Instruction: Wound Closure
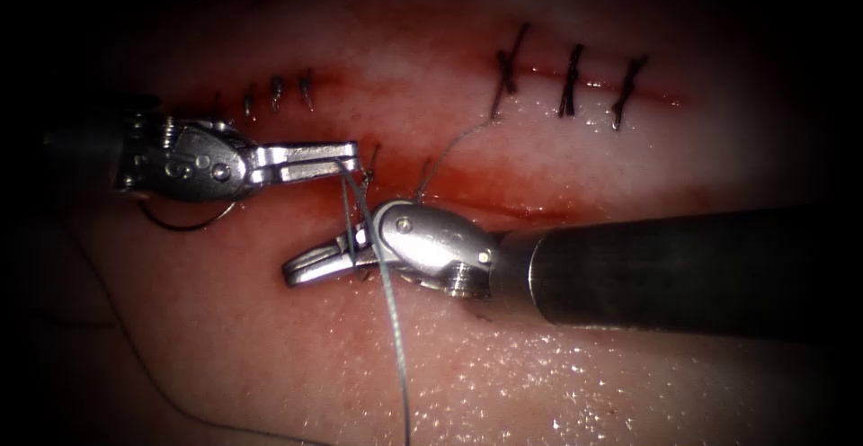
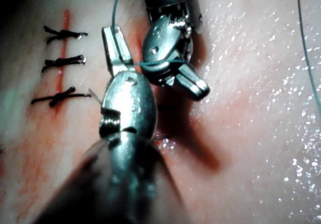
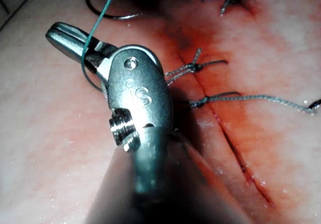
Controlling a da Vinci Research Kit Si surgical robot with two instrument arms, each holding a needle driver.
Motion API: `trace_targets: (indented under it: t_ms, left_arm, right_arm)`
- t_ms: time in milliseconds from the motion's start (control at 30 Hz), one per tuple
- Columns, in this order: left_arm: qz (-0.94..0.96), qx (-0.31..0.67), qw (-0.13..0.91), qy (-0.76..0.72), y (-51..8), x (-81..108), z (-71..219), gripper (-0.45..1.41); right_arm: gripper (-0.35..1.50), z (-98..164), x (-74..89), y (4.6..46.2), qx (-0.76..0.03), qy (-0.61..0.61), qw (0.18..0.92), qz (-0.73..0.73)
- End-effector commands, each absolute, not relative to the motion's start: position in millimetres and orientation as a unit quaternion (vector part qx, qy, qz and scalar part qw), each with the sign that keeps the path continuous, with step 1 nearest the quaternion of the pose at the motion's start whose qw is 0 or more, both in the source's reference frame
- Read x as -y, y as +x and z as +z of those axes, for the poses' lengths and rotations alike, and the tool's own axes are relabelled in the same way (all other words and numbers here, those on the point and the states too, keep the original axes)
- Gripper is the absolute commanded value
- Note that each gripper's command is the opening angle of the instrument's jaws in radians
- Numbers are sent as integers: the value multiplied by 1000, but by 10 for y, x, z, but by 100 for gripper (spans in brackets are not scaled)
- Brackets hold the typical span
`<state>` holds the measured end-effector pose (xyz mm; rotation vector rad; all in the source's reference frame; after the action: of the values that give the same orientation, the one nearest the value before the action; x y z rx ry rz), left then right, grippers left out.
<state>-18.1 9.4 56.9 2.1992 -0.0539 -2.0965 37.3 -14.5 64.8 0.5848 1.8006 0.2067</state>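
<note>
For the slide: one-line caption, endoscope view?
Left tool grips the thread looped around right tool's jaws beside the cut; needle lies free on tissue.

Thread (image 1: 388, 302) runs between both pincers, on tissue (image 1: 584, 383).

Dark surround (bright light falls at centre).

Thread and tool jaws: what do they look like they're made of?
The thread looks like a braided or twisted strand, probably synthetic: thin, teal, even. The darker stitches look braided, judging by their fuzzy ends. The jaws of the left tool and right tool look like polished metal, silver with bright glints. Only the left tool's are shut on the thread; neither holds the needle, lying on the tissue.
</note>
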Motion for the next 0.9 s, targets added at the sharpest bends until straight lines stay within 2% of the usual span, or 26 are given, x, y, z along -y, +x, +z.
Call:
trace_targets:
  t_ms: [33,433,567,900]
  left_arm:
    - [-690,20,55,722,-183,-90,579,-45]
    - [-694,2,60,717,-155,-75,636,-45]
    - [-698,-2,59,714,-155,-66,656,-45]
    - [-700,2,45,712,-174,-49,677,-45]
  right_arm:
    - [-35,649,154,378,-773,262,572,85]
    - [-35,636,142,354,-815,283,492,118]
    - [-35,635,133,339,-821,248,476,194]
    - [-35,645,111,306,-805,214,491,256]
